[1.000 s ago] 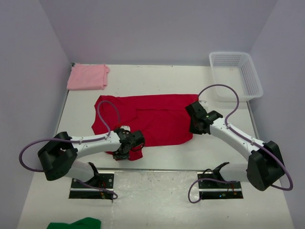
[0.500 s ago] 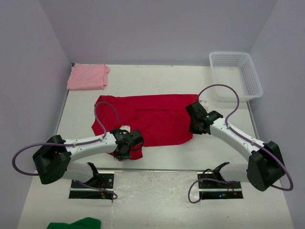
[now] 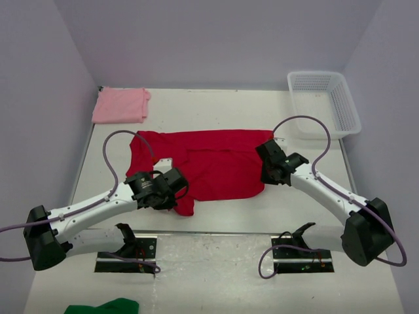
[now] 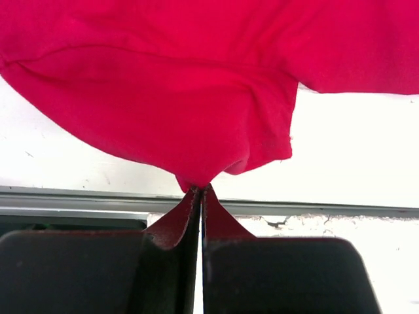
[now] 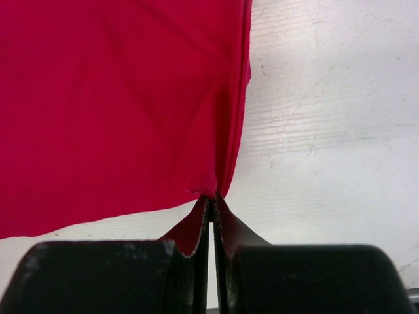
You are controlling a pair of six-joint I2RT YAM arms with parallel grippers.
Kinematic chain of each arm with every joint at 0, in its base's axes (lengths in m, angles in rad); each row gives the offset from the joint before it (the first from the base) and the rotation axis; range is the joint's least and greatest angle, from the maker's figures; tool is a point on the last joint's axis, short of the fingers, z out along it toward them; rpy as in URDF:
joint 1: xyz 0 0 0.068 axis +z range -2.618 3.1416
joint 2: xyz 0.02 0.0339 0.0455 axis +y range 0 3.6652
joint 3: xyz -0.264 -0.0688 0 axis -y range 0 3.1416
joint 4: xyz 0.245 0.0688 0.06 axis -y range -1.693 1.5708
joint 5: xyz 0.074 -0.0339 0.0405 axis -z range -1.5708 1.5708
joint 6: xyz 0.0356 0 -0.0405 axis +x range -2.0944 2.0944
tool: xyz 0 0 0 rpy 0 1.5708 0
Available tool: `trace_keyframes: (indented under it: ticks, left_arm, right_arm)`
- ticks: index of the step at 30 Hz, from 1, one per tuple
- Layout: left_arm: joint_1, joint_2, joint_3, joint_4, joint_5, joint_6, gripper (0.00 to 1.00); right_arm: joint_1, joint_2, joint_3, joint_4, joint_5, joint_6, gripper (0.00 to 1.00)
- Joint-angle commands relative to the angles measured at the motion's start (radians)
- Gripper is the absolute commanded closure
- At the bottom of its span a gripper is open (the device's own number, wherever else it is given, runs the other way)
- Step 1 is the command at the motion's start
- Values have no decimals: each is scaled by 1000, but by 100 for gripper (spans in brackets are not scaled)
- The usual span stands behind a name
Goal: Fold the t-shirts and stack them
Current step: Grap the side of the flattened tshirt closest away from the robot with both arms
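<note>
The crimson red t-shirt point(image 3: 216, 163) lies spread across the middle of the table. My left gripper point(image 3: 178, 196) is shut on its near left hem, and the left wrist view shows the red cloth point(image 4: 163, 85) bunched into the closed fingertips point(image 4: 200, 190). My right gripper point(image 3: 267, 173) is shut on the shirt's right edge, where the fabric point(image 5: 118, 98) is pinched between its tips point(image 5: 213, 196). The pale pink t-shirt point(image 3: 120, 104) lies folded in a small rectangle at the far left corner, apart from both grippers.
A white mesh basket point(image 3: 325, 101) stands at the far right. A green cloth point(image 3: 105, 305) lies at the bottom left, in front of the arm bases. Grey walls close in the table on three sides. A metal strip point(image 4: 327, 209) marks the table's near edge.
My left gripper has closed on the red shirt's near left hem, and the left arm has risen, lifting that hem a little. The right arm has hardly moved.
</note>
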State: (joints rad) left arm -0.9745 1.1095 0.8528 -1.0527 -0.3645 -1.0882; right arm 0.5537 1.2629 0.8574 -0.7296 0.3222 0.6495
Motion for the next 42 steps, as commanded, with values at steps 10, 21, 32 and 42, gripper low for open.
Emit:
trace_keyframes:
  ticks: [10, 21, 32, 42]
  left_arm:
    - [5, -83, 114, -139, -54, -16, 100]
    - [7, -96, 207, -256, -134, -58, 100]
    - [17, -56, 247, -265, -174, -15, 100]
    - [149, -19, 233, -116, -94, 169, 100]
  right_arm:
    - [6, -108, 107, -143, 64, -1, 100]
    - [-12, -99, 196, -248, 170, -8, 100]
    - [-67, -53, 216, -257, 195, -42, 100]
    - [-104, 59, 239, -211, 112, -117, 100]
